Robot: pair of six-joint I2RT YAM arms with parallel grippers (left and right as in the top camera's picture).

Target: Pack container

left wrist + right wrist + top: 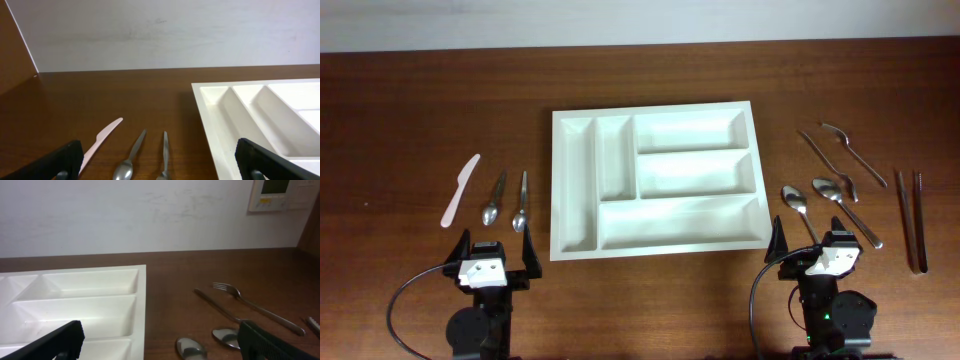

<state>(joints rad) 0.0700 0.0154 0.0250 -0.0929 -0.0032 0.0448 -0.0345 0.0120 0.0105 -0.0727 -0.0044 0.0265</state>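
Tray (656, 180) sits in the middle of the counter (400, 120). Left gripper (497, 240) and right gripper (815, 240) are both spread wide at the near edge. Wall panel (274, 195) is cut off, display too blurry to read.

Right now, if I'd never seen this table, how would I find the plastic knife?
Find the big white tray in the middle. To its left lie three pieces side by side: two spoons, then the knife farthest out. It alone is pale, flat plastic; the spoons are shiny metal.
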